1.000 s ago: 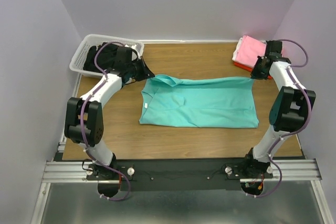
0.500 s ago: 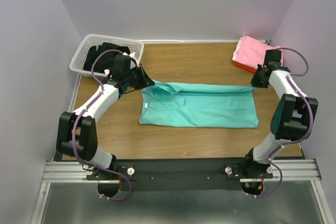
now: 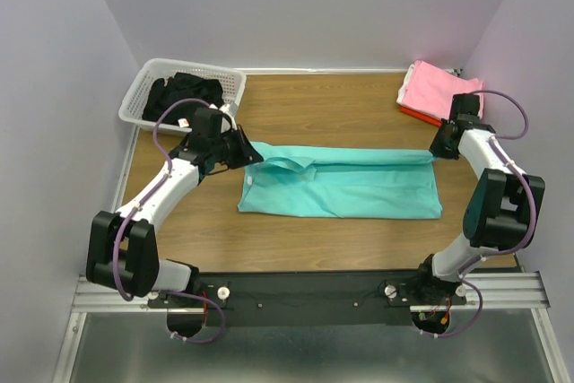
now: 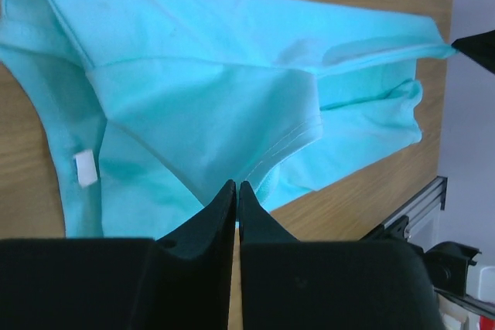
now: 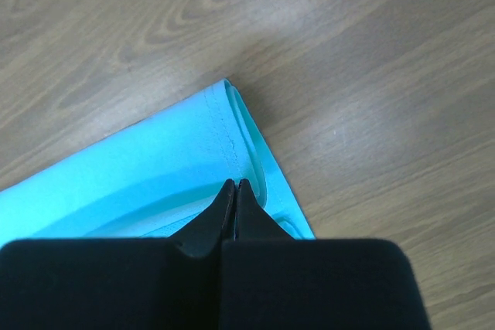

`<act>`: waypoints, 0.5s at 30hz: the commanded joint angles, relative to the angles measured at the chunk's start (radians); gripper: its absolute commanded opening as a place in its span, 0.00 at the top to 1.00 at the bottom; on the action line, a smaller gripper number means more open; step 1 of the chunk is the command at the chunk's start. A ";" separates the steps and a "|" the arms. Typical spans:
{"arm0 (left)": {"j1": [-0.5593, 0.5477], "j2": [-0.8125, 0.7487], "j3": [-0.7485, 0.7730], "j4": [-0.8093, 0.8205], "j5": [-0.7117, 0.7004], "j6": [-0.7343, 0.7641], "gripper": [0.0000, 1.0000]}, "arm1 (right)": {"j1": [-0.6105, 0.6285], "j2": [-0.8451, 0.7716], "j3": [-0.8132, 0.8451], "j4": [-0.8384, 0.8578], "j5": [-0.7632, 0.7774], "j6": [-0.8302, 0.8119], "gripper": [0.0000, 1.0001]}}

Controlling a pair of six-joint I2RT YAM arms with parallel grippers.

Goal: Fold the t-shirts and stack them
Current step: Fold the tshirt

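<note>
Wooden counter; mid-frame, a turquoise t-shirt, likely limp and light. The left hand and right hand pinch its upper corners, a sound hold.

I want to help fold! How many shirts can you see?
3: a turquoise shirt spread in the middle, a pink shirt folded at the far right corner, a red-orange shirt under it. The dark cloth in the basket may hide more.

White basket, wooden table
</note>
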State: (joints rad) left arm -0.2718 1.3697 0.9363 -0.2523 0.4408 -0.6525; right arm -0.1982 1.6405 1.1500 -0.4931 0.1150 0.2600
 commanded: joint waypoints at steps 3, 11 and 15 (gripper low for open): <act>-0.040 -0.115 -0.080 -0.178 0.053 0.043 0.59 | -0.006 -0.100 -0.084 0.018 0.055 0.013 0.62; -0.044 -0.212 -0.088 -0.268 0.007 0.011 0.41 | -0.006 -0.263 -0.168 0.065 0.023 0.045 0.44; -0.044 -0.080 0.005 -0.206 -0.026 0.043 0.41 | -0.004 -0.213 -0.132 0.116 -0.157 0.018 0.44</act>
State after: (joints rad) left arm -0.3157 1.1843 0.8604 -0.4992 0.4534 -0.6327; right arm -0.1986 1.3899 0.9905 -0.4477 0.1158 0.2897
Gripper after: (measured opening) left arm 0.594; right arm 0.554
